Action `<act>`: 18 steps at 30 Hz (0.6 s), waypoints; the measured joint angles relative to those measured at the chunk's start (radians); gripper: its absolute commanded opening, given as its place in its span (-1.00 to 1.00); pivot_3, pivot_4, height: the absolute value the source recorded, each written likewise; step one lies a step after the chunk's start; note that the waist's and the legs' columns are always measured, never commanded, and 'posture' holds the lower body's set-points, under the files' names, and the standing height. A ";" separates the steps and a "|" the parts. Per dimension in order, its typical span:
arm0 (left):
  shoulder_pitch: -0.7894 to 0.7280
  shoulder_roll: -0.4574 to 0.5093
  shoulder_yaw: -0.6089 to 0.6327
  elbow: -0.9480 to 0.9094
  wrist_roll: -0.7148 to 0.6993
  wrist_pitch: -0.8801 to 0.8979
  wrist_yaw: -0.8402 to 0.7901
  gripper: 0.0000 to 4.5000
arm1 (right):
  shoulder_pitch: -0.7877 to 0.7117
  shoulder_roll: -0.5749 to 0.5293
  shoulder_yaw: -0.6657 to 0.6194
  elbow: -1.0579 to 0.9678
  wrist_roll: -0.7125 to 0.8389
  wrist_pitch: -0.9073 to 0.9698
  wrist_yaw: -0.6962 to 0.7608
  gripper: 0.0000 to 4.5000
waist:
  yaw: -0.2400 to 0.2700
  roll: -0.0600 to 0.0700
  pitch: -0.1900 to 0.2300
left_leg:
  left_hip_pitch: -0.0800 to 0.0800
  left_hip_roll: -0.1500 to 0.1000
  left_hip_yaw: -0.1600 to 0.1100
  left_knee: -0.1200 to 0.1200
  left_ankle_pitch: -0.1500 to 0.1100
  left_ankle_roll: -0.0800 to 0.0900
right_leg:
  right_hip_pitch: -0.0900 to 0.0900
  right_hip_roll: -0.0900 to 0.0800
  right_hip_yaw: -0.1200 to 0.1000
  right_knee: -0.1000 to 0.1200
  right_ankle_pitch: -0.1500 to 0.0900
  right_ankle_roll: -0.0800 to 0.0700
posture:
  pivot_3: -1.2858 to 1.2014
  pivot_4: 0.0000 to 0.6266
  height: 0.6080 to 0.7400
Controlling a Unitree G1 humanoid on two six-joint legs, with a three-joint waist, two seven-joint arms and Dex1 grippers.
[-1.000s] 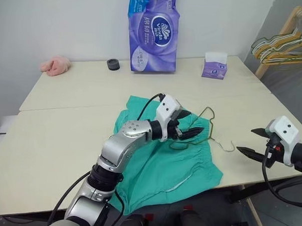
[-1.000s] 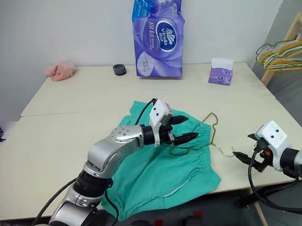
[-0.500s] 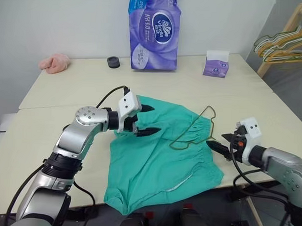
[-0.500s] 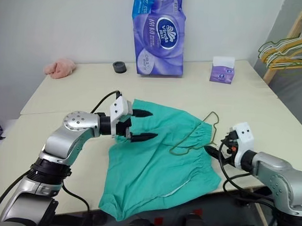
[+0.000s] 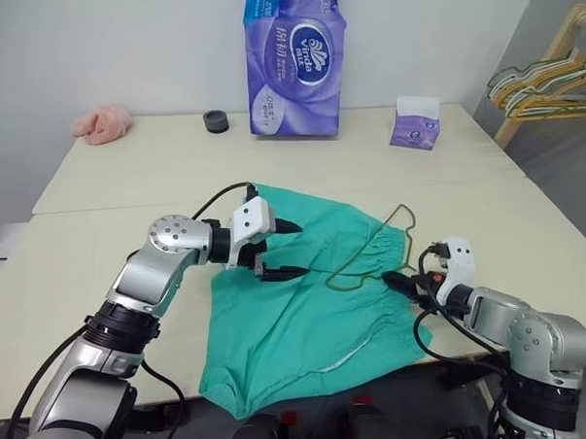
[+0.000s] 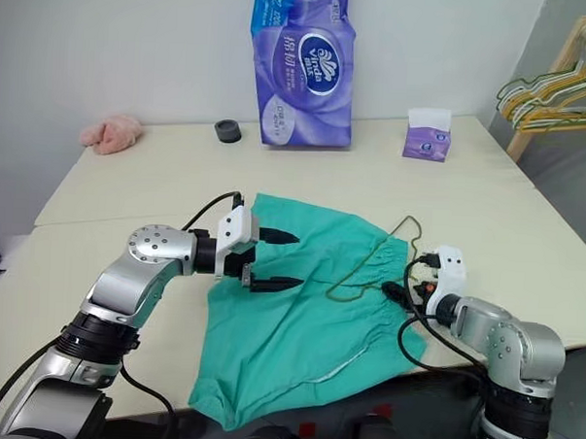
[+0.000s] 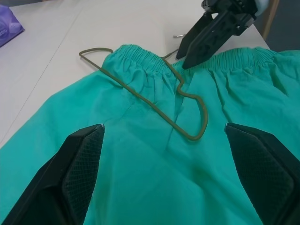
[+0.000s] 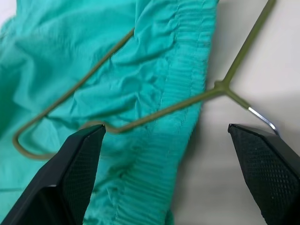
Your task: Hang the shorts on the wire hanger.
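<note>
The teal-green cloth shorts [image 5: 313, 313] lie flat on the cream bench [image 5: 130, 173], the thin olive-grey wire hanger [image 5: 369, 257] across their waistband. Both claws, left [image 5: 280, 250] and right [image 5: 395, 281], gape wide, empty. The right could pinch cloth with wire, dragging the shorts.

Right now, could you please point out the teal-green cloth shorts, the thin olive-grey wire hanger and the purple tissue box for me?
teal-green cloth shorts [image 5: 303, 322], left eye view, on the flat cloth below the waistband.
thin olive-grey wire hanger [image 7: 140, 96], left wrist view, on its long straight side.
purple tissue box [image 5: 414, 133], left eye view, on its front face.
</note>
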 measured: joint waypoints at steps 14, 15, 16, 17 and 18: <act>-0.012 -0.026 0.000 0.012 0.014 0.002 0.007 0.94 | -0.084 0.059 0.002 0.192 -0.048 -0.178 -0.054 1.00 | -0.021 0.003 -0.003 | 0.001 0.000 0.000 0.001 0.000 0.000 | 0.000 0.000 0.000 0.001 0.000 0.000 | -0.13 -0.76 1.00; -0.012 -0.027 0.000 0.012 0.014 0.003 0.009 0.94 | -0.084 0.059 0.004 0.201 -0.049 -0.194 -0.053 1.00 | -0.021 0.003 -0.003 | 0.001 0.000 0.000 0.001 0.000 0.000 | 0.000 0.000 0.000 0.002 0.001 0.000 | -0.13 -0.76 1.00; -0.012 -0.027 0.000 0.012 0.014 0.004 0.012 0.94 | -0.084 0.058 0.004 0.209 -0.049 -0.207 -0.053 1.00 | -0.021 0.003 -0.003 | 0.001 0.000 0.000 0.002 0.000 0.000 | 0.000 0.000 0.000 0.002 0.001 0.000 | -0.13 -0.76 1.00; -0.012 -0.028 0.000 0.012 0.014 0.005 0.015 0.94 | -0.084 0.058 0.004 0.215 -0.049 -0.218 -0.053 1.00 | -0.021 0.003 -0.003 | 0.001 0.000 0.000 0.002 0.000 0.000 | 0.000 0.000 0.000 0.003 0.001 0.000 | -0.13 -0.76 1.00; -0.012 -0.029 0.000 0.012 0.014 0.006 0.018 0.94 | -0.087 0.058 0.001 0.232 -0.048 -0.240 -0.053 1.00 | -0.021 0.003 -0.003 | 0.001 0.000 0.000 0.002 0.000 0.000 | 0.000 0.000 0.000 0.003 0.001 0.000 | -0.13 -0.76 1.00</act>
